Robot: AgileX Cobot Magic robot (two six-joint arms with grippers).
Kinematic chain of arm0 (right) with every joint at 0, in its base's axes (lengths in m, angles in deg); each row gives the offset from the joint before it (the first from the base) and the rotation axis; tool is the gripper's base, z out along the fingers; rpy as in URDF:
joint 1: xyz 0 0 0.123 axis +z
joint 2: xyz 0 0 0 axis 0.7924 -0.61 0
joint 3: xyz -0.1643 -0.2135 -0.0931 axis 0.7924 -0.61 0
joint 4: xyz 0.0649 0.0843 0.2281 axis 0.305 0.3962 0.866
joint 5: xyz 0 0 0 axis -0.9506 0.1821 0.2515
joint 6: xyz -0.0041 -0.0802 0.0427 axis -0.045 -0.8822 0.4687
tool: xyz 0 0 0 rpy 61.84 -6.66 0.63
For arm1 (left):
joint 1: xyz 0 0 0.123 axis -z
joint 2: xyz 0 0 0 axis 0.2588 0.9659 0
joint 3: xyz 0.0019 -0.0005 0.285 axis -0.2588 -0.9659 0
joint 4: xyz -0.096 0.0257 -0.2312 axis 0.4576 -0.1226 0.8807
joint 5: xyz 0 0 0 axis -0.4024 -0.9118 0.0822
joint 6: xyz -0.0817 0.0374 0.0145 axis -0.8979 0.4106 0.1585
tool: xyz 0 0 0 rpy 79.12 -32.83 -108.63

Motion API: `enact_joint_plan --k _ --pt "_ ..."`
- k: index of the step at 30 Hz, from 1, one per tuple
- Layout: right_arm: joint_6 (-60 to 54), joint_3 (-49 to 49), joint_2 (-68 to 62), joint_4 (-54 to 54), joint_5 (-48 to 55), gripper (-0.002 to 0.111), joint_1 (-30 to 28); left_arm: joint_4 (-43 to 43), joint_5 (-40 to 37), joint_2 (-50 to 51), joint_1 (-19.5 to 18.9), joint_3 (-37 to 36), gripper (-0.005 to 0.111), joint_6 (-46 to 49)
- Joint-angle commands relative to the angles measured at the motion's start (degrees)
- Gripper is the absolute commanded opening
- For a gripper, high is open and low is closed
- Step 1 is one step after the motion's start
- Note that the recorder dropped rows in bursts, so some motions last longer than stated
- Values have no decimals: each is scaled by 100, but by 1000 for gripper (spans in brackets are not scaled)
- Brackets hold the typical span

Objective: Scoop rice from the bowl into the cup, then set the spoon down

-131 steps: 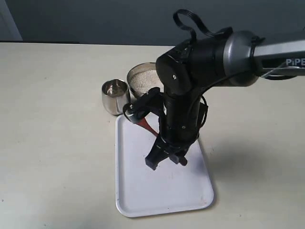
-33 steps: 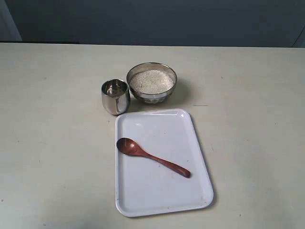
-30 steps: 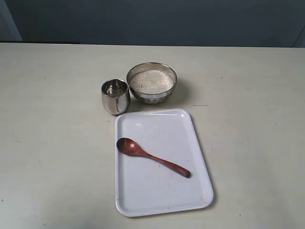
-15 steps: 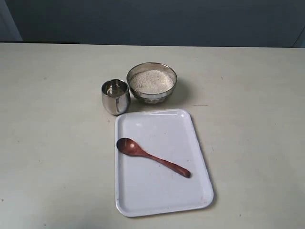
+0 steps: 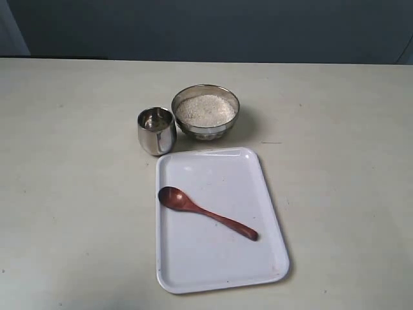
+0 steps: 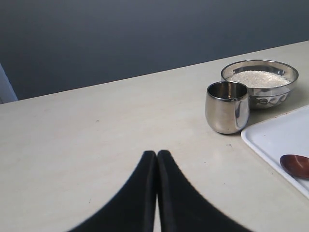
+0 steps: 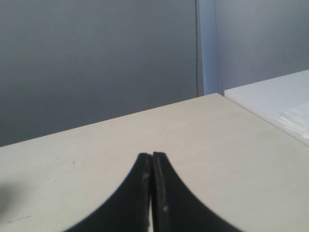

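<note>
You have the spoon (image 5: 206,213) lying on the white tray (image 5: 258,258), near the cup (image 5: 157,132) and the bowl (image 5: 206,133) of rice (image 5: 205,110). Set-down looks finished; cup contents unclear. Left fingers (image 6: 140,198) and right fingers (image 7: 137,198) are pressed together, empty.

White rect. tray (image 5: 219,261) w/ rounded corners & raised rim lies flat on cream table (image 5: 71,206), centre-near, long sides running near-far, slightly skewed. Thin dark mark (image 5: 271,143) on tabletop, right of centre. Dark grey-blue wall (image 5: 226,29) behind far edge.
</note>
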State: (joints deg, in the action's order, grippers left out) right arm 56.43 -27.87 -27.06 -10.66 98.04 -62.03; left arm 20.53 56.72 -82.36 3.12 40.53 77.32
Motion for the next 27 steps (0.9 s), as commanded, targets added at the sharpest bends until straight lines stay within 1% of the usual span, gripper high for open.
enact_joint_plan --k 1,3,17,20,27 --pt "746 -29 22 -678 -13 0 -38 -10 83 -25 26 14 1 -27" --pt "1078 -29 22 -941 -13 0 -38 -10 83 -25 26 14 1 -27" --pt "1091 -29 22 -827 10 0 -38 -10 83 -25 26 14 1 -27" --pt "1091 -29 22 -827 32 0 62 -10 83 -25 26 14 1 -27" --pt "1091 -29 22 -827 32 0 62 -10 83 -25 26 14 1 -27"
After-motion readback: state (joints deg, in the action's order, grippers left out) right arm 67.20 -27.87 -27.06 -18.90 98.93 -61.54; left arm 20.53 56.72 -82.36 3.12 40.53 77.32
